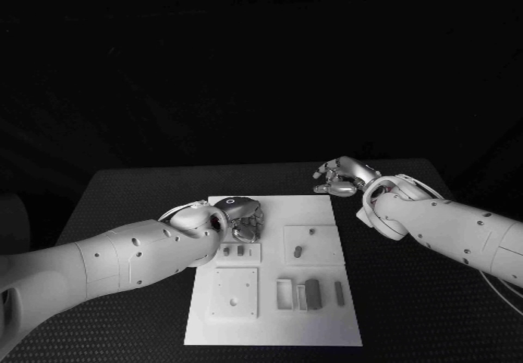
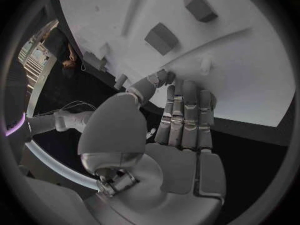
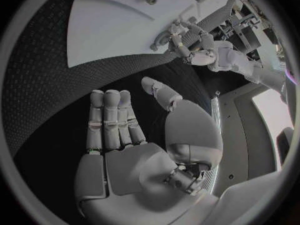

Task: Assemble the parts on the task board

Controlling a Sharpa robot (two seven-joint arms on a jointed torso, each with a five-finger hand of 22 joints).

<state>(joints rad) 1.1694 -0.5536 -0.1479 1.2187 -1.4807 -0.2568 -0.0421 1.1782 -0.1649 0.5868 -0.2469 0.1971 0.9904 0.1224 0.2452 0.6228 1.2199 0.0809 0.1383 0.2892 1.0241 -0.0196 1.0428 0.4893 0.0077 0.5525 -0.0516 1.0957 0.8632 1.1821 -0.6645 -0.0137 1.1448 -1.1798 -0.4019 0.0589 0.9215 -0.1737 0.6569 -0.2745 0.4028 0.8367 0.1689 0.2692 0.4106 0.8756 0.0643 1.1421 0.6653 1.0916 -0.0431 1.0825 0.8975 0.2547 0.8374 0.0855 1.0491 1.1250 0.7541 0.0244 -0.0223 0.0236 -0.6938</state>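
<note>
1. The left hand point(image 1: 242, 219) hovers over the task board point(image 1: 273, 333) near its far edge, fingers curled, grasping nothing.
2. The right hand point(image 1: 343, 178) is off the board's far right corner, released.
3. Grey parts point(image 1: 313, 293) lie on the board's near half.

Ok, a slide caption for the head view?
Left hand over the task board; right hand, holding nothing, over the table beyond it.

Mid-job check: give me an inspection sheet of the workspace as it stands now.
Surface: black table, textured.
Job's things: white task board in the middle; grey parts on its near section, two small ones beside the left hand.
Clutter: nothing seen.
Hands: left hand over the board's far left part, holding nothing; right hand over the table beyond the board's far right corner, empty.
Cables: a thin one by the right arm.
Surroundings: dark.
</note>
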